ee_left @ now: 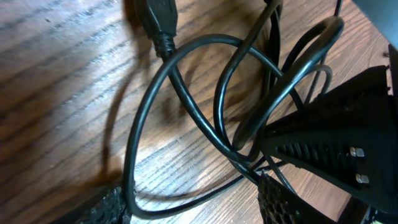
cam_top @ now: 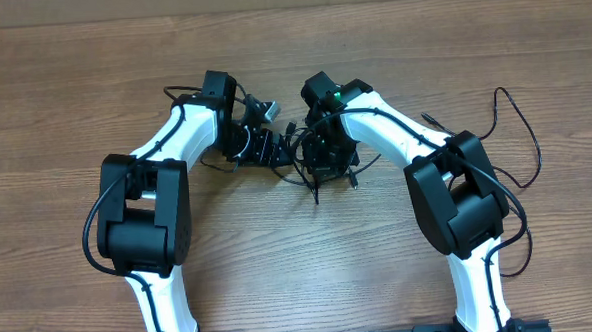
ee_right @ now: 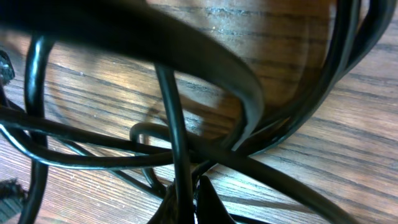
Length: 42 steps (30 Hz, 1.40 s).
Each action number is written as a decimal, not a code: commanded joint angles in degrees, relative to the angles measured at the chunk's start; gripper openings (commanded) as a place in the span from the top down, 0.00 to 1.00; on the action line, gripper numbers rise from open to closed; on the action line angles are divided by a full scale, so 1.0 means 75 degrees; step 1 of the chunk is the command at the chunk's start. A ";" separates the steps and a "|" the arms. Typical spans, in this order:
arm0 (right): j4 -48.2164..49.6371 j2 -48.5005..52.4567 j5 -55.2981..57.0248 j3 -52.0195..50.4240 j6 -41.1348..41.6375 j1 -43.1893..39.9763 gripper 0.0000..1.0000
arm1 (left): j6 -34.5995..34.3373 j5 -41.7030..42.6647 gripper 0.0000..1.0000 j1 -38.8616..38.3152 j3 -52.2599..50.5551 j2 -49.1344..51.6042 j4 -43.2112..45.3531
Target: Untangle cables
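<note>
Landmark: right gripper (ee_right: pixel 189 205); all places are given from it.
Cables, place: the cables (cam_top: pixel 293 154) are bunched as one tangle directly at the right gripper and on its side toward the left gripper (ee_left: pixel 196 208), on the wooden table (cam_top: pixel 72 86).
Right gripper, state: the jaws are closed. One cord is seen running straight into the tips and is judged to be pinched there.
Left gripper, state: the jaws are parted and nothing is clamped. Several loops lie between the fingers (ee_left: pixel 115 208), and one loop touches this finger.
Why so held: the knot is judged to be anchored by the right gripper so that loops can be drawn away from it. Parted jaws just beside it suggest that a strand is being chosen.
Why raised: strands are seen blurred, close to the right wrist camera. Part of the tangle is therefore taken to be lifted off the table at the right gripper.
Long axis: from overhead the tangle is stretched roughly along the line from gripper to gripper. A few cords are nearly straight; most are curved in overlapping loops.
Pointing: a plug connector (ee_left: pixel 158 18) is noted near the right gripper, its tip toward the top edge of the left wrist view. Its cord trails back into the loops.
Outlier: a thin cord (cam_top: pixel 519 126) lies well apart from the right gripper, on the side away from the left gripper. Whether it is a freed cable cannot be told.
Progress: many crossings are counted, so the task is judged far from done.
</note>
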 commanded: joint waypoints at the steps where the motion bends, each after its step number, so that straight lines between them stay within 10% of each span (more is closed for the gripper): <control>1: 0.0023 -0.0189 -0.0122 -0.0067 -0.0061 0.0032 0.96 | 0.0029 0.0446 0.35 -0.0009 0.0233 0.0093 -0.0143; 13: 0.0026 -0.0189 -0.0122 -0.0067 -0.0085 0.0032 0.96 | -0.0379 0.1294 0.35 0.0038 0.0265 -0.0093 0.0082; 25: 0.0108 -0.0189 -0.0122 -0.0067 -0.0085 0.0032 0.96 | -0.2474 -0.3206 0.42 -0.1061 0.0248 0.0064 0.1107; 31: 0.0105 -0.0189 -0.0122 -0.0067 -0.0085 0.0032 0.96 | -0.3209 -0.3774 0.86 -0.1081 0.0254 0.0064 0.0781; 42: 0.0114 -0.0189 -0.0119 -0.0067 -0.0085 0.0029 0.96 | -0.2777 -0.5552 0.96 -0.0280 0.0251 0.0067 -0.0495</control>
